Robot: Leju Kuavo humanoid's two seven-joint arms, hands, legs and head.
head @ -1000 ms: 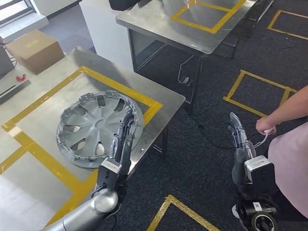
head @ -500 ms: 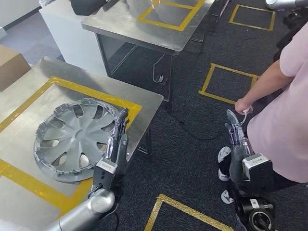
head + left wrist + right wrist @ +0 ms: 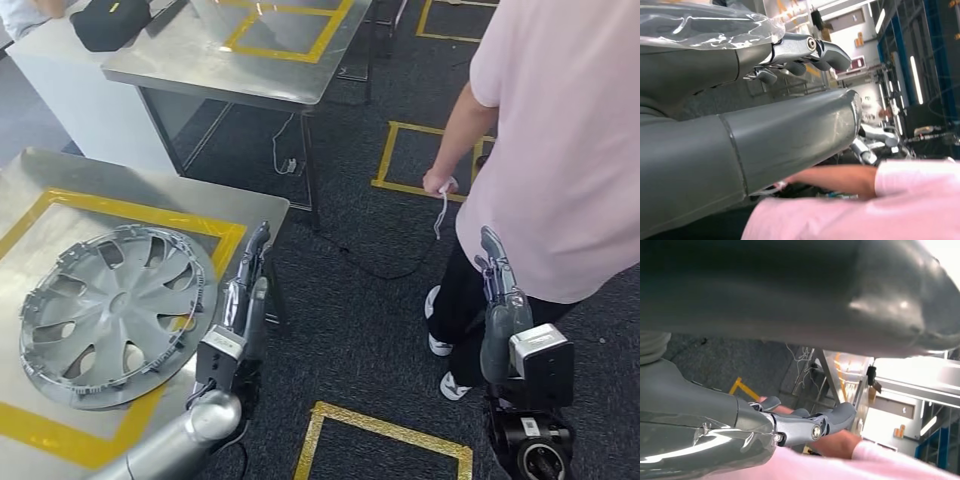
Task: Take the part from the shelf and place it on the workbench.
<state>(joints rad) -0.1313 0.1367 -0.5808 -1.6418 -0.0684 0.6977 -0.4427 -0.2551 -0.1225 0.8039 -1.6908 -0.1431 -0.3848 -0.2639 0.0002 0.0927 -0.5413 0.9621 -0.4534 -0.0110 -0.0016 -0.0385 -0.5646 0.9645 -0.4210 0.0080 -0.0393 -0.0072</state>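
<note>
The silver hubcap (image 3: 117, 315) lies flat inside the yellow tape on the steel workbench (image 3: 151, 190) at left, while the left hand (image 3: 245, 295) and right hand (image 3: 502, 300) hang empty, fingers straight, beside a person in pink (image 3: 562, 140).

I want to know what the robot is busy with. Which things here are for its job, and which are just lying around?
For the job:
- wheel cover, lying flat on the workbench
- left hand and right hand, both holding nothing

Just around:
- second metal table with a black bag
- person in pink beside the right hand
- cable on the floor
</note>
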